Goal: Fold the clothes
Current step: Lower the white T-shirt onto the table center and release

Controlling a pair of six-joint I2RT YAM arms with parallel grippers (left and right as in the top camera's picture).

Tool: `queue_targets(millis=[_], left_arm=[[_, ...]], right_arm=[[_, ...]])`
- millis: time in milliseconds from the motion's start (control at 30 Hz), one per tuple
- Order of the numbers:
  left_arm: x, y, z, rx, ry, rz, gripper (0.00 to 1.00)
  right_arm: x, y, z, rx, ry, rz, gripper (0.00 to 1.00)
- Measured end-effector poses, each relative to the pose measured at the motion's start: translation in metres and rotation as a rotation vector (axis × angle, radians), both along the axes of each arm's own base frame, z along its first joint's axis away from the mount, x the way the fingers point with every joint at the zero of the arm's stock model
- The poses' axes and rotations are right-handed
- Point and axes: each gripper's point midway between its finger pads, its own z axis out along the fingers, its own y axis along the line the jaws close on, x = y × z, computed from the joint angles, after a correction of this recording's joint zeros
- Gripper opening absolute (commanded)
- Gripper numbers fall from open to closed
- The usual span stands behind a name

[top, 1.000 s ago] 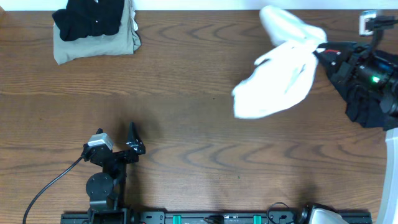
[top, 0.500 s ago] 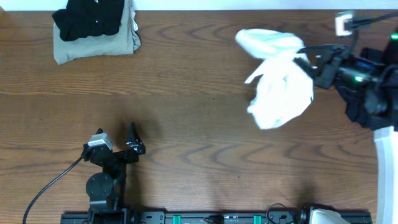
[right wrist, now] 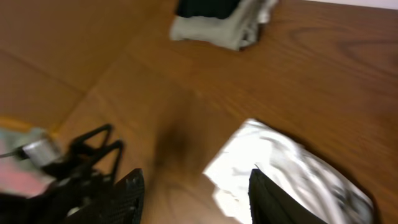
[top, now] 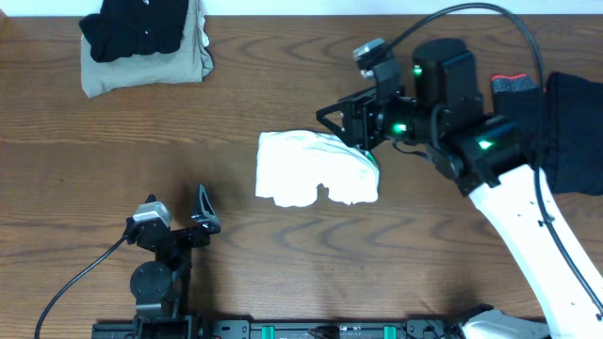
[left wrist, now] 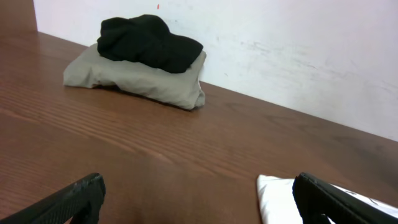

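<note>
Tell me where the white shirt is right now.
In the overhead view the white shirt lies crumpled on the table near its middle, just beside the right arm, far from the khaki and black pile at the far left corner.

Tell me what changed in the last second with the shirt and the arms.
The right hand swung left from the right edge of the table toward the middle, carrying the white shirt, and its jaws have parted: the shirt now lies crumpled there, apparently released. The left hand stayed parked and open; the khaki and black stack did not move.
</note>
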Motion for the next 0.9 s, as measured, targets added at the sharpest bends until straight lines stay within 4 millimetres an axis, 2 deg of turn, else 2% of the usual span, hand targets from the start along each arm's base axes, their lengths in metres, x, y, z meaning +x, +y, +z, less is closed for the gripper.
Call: queue_targets(millis=[167,300,400,500,733,833,900], left_arm=[[0.000,0.000,0.000,0.000,0.000,0.000,0.98],[0.000,0.000,0.000,0.000,0.000,0.000,0.98],[0.000,0.000,0.000,0.000,0.000,0.000,0.98],[0.000,0.000,0.000,0.000,0.000,0.000,0.98],[0.000,0.000,0.000,0.000,0.000,0.000,0.98],[0.000,0.000,0.000,0.000,0.000,0.000,0.98],[0.000,0.000,0.000,0.000,0.000,0.000,0.98]], right_arm=[[0.012,-0.028,-0.003,-0.060,-0.009,-0.113,0.55],[0.004,-0.050,-0.010,-0.136,0.008,-0.149,0.55],[-0.006,-0.053,-0.023,-0.206,0.025,-0.112,0.55],[-0.013,-0.043,-0.043,-0.286,0.029,-0.022,0.55],[-0.012,0.015,-0.107,-0.465,-0.006,0.185,0.57],[-0.012,0.025,-0.136,-0.557,0.005,0.208,0.57],[-0.012,0.024,-0.156,-0.629,0.034,0.197,0.56]])
